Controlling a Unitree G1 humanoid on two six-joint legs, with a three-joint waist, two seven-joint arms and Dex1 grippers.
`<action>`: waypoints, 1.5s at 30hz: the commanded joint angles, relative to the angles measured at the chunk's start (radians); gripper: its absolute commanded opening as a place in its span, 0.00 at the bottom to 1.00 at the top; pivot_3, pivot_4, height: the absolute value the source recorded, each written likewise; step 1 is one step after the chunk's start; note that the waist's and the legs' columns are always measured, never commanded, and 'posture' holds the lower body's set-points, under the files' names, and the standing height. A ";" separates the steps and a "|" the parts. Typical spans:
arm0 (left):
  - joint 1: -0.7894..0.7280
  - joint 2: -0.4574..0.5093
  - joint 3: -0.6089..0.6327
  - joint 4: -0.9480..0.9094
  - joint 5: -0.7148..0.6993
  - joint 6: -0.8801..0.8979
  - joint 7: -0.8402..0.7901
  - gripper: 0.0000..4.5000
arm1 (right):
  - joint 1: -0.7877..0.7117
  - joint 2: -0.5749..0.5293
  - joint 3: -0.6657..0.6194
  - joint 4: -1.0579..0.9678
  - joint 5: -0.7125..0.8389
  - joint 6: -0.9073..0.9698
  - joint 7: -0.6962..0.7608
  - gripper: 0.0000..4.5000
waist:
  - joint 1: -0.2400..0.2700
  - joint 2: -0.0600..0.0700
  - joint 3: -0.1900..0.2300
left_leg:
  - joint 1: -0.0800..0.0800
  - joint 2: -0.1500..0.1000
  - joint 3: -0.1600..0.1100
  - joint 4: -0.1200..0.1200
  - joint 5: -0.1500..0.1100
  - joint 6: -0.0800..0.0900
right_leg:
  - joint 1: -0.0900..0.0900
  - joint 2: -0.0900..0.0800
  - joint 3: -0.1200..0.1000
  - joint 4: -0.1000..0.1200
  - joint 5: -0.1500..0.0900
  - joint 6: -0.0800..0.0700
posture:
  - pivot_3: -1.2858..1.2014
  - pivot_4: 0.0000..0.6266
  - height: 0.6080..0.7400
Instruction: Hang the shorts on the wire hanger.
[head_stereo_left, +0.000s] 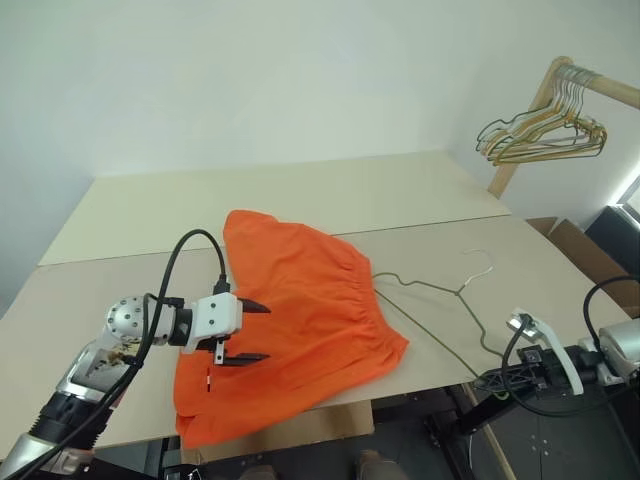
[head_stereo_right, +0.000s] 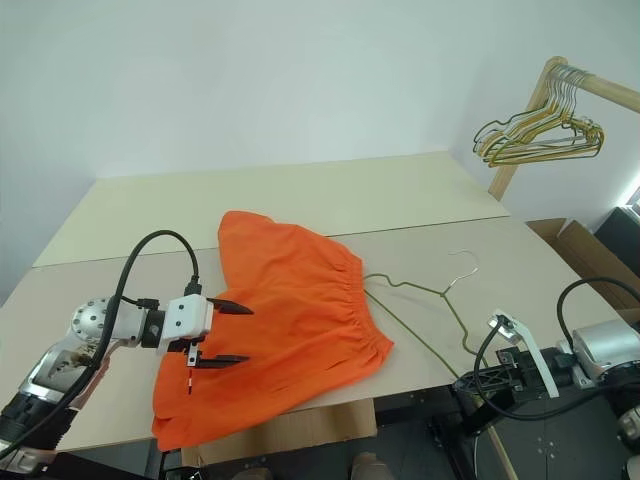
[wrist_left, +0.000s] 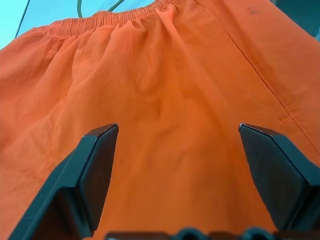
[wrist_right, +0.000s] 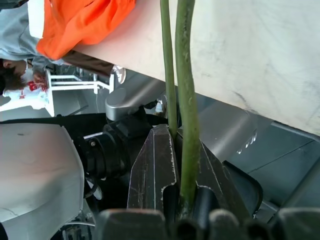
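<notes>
One pair of orange shorts (head_stereo_left: 300, 320) lies spread on the table (head_stereo_left: 140, 215), its gathered waistband toward the right and one leg hem drooping over the near edge. One wire hanger (head_stereo_left: 440, 300) lies on the table just right of the waistband, hook pointing away toward the far right, its lower corner reaching out past the near table edge. A separate bunch of gold and silver hangers (head_stereo_left: 545, 130) hangs on a wooden rail (head_stereo_left: 600, 85) at the far right, well apart from the table; their number cannot be counted.

The left gripper (head_stereo_left: 245, 332) hovers over the left part of the shorts, its two fingers (wrist_left: 95, 170) spread wide with only fabric beneath them, grasping nothing. The right gripper (wrist_right: 172, 165) sits off the near right edge of the table, its fingers clenched on the thin wire of the hanger, which runs up between them in the right wrist view.

The far half of the table is bare, as is the stretch left of the shorts. A seam line crosses the table under the far part of the shorts. The near edge is crowded by both arms.
</notes>
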 joint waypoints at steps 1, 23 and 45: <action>0.003 0.008 0.025 -0.038 -0.009 -0.009 0.009 0.93 | -0.006 -0.038 0.008 -0.043 0.056 -0.032 0.064 0.00 | 0.000 0.000 0.000 | 0.000 0.000 0.000 0.000 0.000 0.000 | 0.000 0.000 0.000 0.000 0.000 0.000 | 0.51 0.00 1.00; 0.004 -0.005 -0.004 -0.053 0.041 0.003 0.049 0.93 | -0.253 0.158 0.130 0.181 -0.090 -0.090 0.064 0.00 | 0.023 0.000 0.000 | 0.000 0.000 0.000 0.000 0.000 0.001 | 0.000 0.000 0.000 0.000 0.004 -0.007 | 0.52 0.00 1.00; 0.007 -0.031 -0.026 -0.052 0.080 0.001 0.076 0.93 | -0.448 0.351 0.149 0.457 -0.150 -0.078 0.064 0.00 | 0.024 0.000 0.000 | -0.001 0.000 0.000 0.002 -0.001 0.001 | 0.000 0.000 -0.001 0.002 0.005 -0.007 | 0.53 0.00 1.00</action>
